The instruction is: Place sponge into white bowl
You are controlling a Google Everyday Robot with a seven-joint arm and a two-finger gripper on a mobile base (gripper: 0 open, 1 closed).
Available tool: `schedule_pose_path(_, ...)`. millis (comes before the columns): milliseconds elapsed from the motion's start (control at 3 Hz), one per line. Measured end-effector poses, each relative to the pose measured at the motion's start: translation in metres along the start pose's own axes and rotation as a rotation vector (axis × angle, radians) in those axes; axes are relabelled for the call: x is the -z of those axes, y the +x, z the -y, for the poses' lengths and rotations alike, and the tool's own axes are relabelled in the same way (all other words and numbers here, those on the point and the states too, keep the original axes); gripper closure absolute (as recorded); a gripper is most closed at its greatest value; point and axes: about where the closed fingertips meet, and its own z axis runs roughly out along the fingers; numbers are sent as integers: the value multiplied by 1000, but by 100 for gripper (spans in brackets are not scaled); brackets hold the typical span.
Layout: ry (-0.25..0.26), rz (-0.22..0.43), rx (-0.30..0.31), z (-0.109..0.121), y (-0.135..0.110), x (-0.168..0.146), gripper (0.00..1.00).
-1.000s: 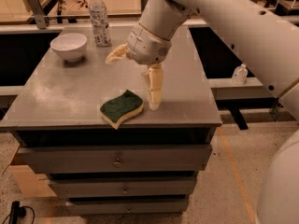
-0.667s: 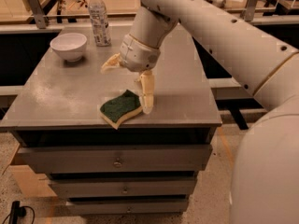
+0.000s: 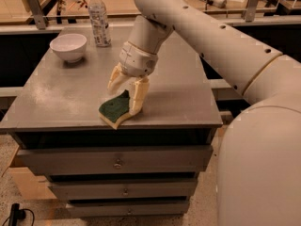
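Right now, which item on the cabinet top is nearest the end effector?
The green sponge at the front edge: the open end effector is right over it; the white bowl and bottle sit far back.

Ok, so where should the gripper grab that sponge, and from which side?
Probably across the middle of the sponge, pinching two opposite wavy edges, coming straight down from above. It lies flat on the cabinet top near the front edge, so only its thin sides offer purchase. The gripper sits open over its right end.
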Motion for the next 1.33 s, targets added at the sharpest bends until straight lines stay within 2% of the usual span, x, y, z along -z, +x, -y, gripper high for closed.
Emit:
schedule_pose_path(333,-3,22,-10,2,6,0,64)
schedule_pose_path(667,23,65,6,13,3,3,88)
schedule_pose_path(1000,135,102,-21,54,-12,26,100)
schedule_pose_path(1333,315,106,-110,99,-35,76,100)
